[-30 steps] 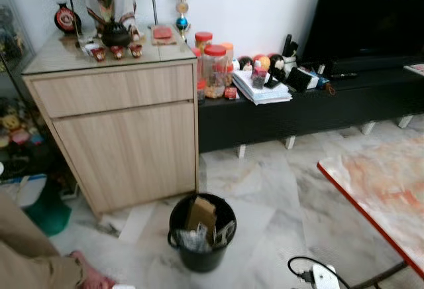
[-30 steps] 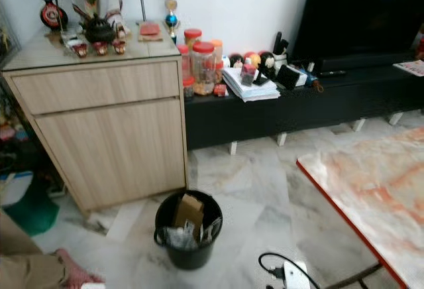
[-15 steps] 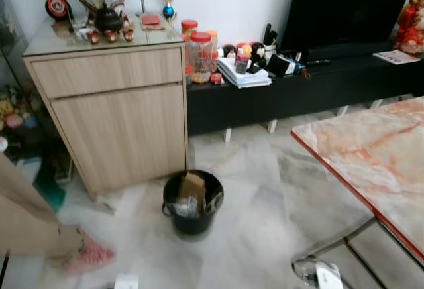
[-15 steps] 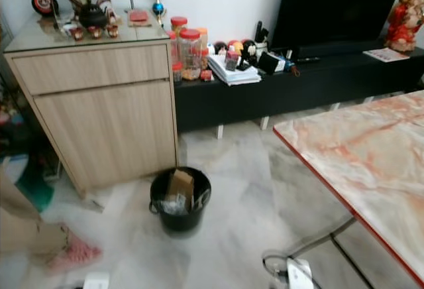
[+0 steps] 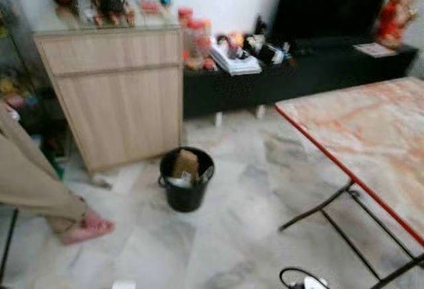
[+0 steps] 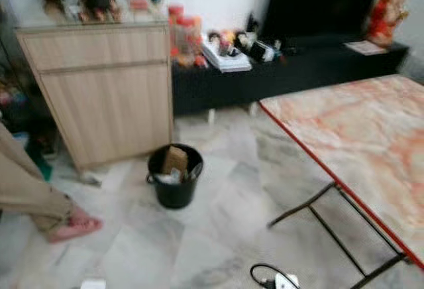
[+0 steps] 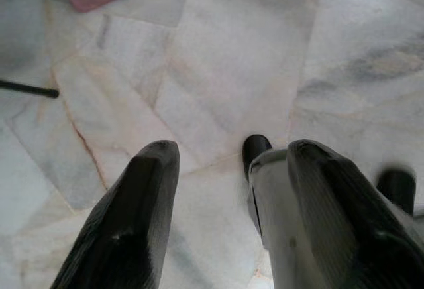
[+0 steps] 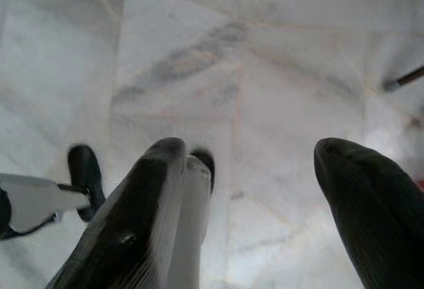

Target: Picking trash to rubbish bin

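Observation:
A black rubbish bin [image 5: 184,183] stands on the marble floor in front of the wooden cabinet [image 5: 119,97]. A piece of cardboard [image 5: 185,164] and some plastic wrappers sit in it. In the left wrist view my left gripper [image 7: 232,153] hangs open over bare floor tiles, nothing between its fingers. My right gripper [image 8: 250,146] is open too, low over the floor, with nothing held. Parts of my own legs and black feet show past the fingers.
A person's leg and foot in a pink slipper [image 5: 86,228] are left of the bin. A marble-topped table with a red edge [image 5: 371,143] fills the right. A black TV console [image 5: 298,77] runs along the wall. A cable and plug [image 5: 301,279] lie near my feet.
The camera has pulled back and swung right, so the bin looks smaller and farther and more of the table shows. The person's leg has come further into view at the left.

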Robot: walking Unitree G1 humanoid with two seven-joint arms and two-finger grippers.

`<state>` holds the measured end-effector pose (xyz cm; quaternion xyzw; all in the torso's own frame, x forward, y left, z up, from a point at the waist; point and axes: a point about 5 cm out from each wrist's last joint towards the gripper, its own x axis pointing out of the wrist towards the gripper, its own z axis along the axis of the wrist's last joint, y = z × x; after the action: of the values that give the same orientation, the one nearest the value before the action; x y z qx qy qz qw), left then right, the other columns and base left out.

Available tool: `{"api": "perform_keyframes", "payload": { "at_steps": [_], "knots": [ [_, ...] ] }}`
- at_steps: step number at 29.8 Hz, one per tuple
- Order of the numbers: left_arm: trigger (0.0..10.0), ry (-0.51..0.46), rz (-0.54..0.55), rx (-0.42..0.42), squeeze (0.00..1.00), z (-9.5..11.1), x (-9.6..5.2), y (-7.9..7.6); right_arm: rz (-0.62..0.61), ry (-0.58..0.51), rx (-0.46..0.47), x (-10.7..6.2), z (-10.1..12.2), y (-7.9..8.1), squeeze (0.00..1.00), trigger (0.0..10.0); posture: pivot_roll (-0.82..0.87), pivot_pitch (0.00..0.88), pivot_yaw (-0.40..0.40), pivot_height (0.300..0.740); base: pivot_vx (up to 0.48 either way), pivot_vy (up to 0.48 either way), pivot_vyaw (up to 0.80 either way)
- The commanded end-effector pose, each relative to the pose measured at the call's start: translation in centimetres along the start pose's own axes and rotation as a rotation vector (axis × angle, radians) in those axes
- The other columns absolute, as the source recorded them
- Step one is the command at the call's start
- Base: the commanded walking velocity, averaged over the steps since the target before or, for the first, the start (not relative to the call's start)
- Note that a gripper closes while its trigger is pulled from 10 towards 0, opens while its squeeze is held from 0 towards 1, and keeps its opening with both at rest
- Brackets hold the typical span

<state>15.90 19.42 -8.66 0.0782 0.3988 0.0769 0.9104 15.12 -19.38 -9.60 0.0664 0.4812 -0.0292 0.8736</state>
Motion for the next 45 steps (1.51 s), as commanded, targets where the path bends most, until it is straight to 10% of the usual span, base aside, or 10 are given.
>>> {"api": "perform_keyframes", "payload": {
  "at_steps": [1, 26, 45],
  "knots": [
    [10.0, 0.019, -0.016, 0.006, 0.0, -0.4, -0.2, -0.5, -0.008, -0.003, -0.005, 0.0, -0.3, 0.1, 0.0, 10.0, -0.01, 0.044, -0.088, 0.74, -0.281, 0.0, 0.0],
    [10.0, 0.02, -0.005, 0.014, 0.0, -0.3, -0.1, -0.4, -0.046, -0.023, 0.01, -0.8, 0.5, -3.6, 0.0, 10.0, -0.01, 0.034, -0.085, 0.74, -0.179, 0.0, 0.0],
    [10.0, 0.019, -0.009, 0.019, 0.0, -0.2, 0.0, -0.3, -0.023, -0.043, 0.025, -0.1, 1.6, -1.9, 0.0, 10.0, -0.01, 0.027, -0.083, 0.74, 0.0, 0.0, -0.08]
  ]
}}
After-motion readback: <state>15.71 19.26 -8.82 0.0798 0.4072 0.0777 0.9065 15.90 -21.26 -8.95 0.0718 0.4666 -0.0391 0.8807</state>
